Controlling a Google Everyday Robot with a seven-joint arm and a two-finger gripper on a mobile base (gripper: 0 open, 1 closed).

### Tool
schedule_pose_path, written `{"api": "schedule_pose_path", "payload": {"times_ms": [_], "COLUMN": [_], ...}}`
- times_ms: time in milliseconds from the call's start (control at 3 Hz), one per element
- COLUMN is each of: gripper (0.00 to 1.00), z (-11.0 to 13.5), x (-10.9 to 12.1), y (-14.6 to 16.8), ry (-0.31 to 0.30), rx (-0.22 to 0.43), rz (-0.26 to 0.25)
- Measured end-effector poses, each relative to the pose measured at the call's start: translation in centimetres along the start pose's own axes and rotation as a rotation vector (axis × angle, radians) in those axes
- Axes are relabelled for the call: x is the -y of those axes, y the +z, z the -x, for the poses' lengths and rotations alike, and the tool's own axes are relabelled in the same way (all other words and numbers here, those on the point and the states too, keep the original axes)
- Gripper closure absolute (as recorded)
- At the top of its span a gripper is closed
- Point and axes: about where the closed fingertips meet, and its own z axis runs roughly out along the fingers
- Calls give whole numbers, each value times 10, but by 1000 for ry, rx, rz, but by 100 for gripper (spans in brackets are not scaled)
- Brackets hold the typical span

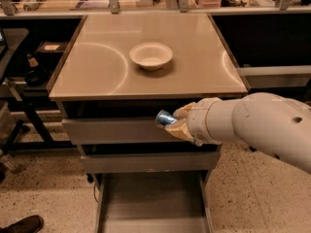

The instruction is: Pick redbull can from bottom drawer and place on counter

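Gripper (pixel 174 122) at frame centre, fingers closed around redbull can (pixel 164 117), in front of the upper drawers; bottom drawer (pixel 150 200) pulled out below; counter (pixel 97 67) above.

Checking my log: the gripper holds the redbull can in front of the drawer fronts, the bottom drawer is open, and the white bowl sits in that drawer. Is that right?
Not quite. The camera view shows the white bowl on the counter, not in the bottom drawer. The rest is right: the gripper, just below the counter edge, grips the redbull can.
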Motion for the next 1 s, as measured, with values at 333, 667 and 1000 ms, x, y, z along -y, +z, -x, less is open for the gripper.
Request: {"api": "schedule_pose_path", "payload": {"times_ms": [333, 667, 1000], "gripper": [100, 100, 100], "z": [0, 14, 30], "x": [0, 20, 53], "y": [0, -11, -33], "ry": [0, 14, 24], "rx": [0, 15, 24], "rz": [0, -54, -129]}}
